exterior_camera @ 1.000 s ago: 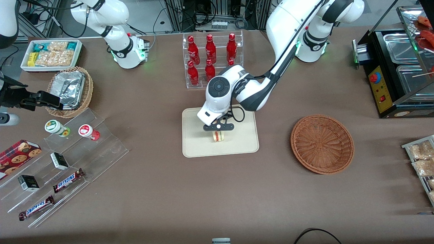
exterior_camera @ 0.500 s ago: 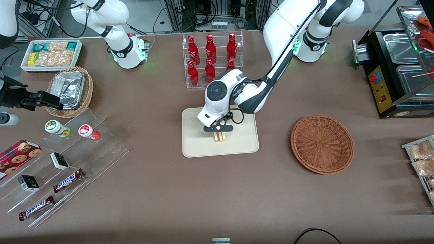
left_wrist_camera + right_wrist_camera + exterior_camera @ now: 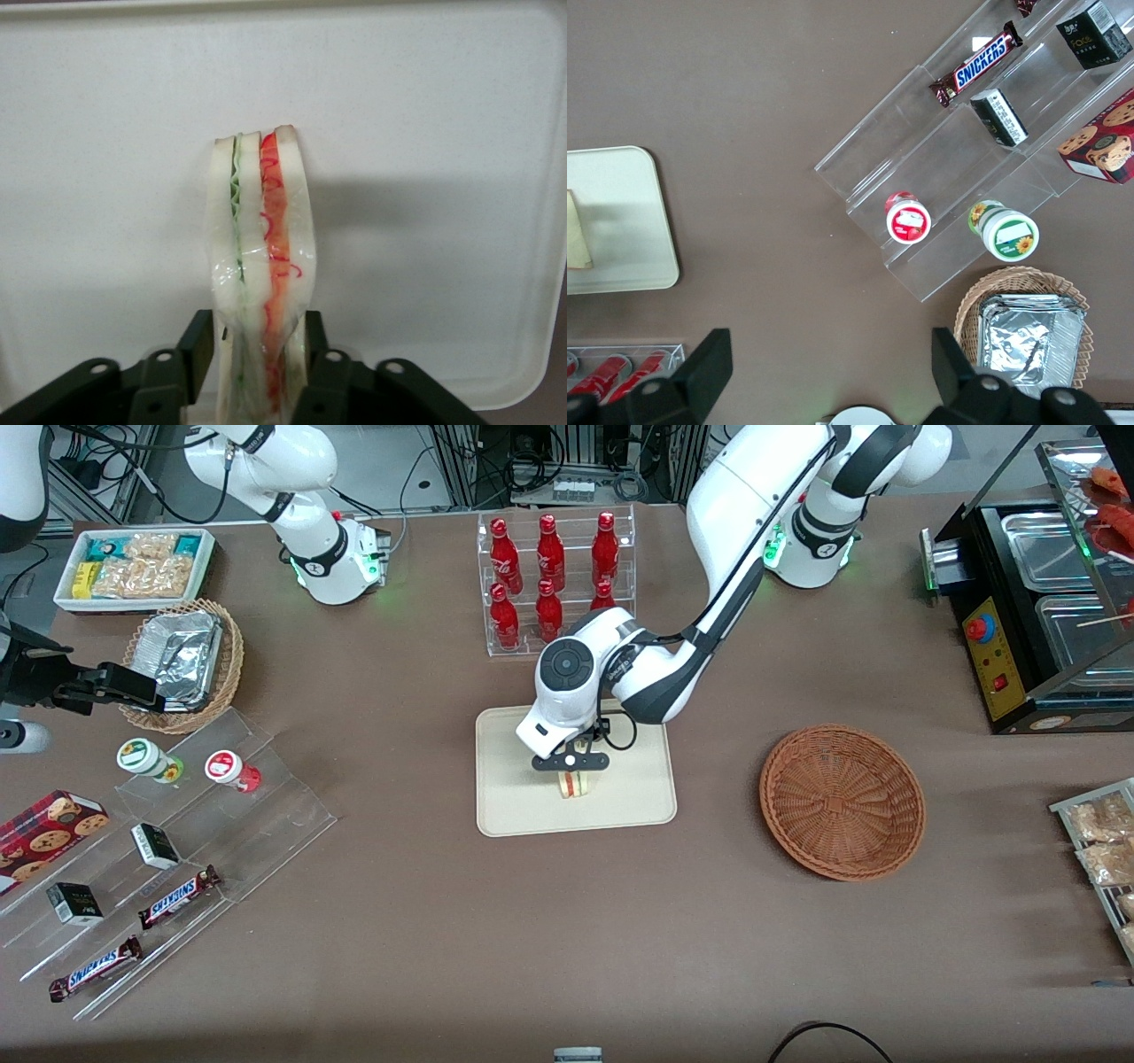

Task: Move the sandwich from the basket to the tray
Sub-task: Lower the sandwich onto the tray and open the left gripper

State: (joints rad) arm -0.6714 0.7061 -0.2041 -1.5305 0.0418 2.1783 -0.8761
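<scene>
Gripper low over the middle of the tray, pointing straight down, fingers narrowed to the width of a sandwich and pinching it from both flat sides. In the wrist view, black fingertips pressed against the outer bread slices of the sandwich, one pad on each side, the grip set at the end nearest the gripper. Sandwich standing on edge, wrapped in clear film, green filling line beside one slice and red filling beside the other, white layer between. Cream surface of the tray all around it, with a soft shadow cast to one side; whether the bottom edge of the sandwich touches the tray or hangs just above it, impossible to tell.

Basket of reddish-brown wicker lying on the brown table, well apart from the tray, toward the working arm's end. Clear rack of red bottles standing farther from the front camera than the tray. Foil-lined wicker basket and stepped clear shelf of snacks toward the parked arm's end of the table.
</scene>
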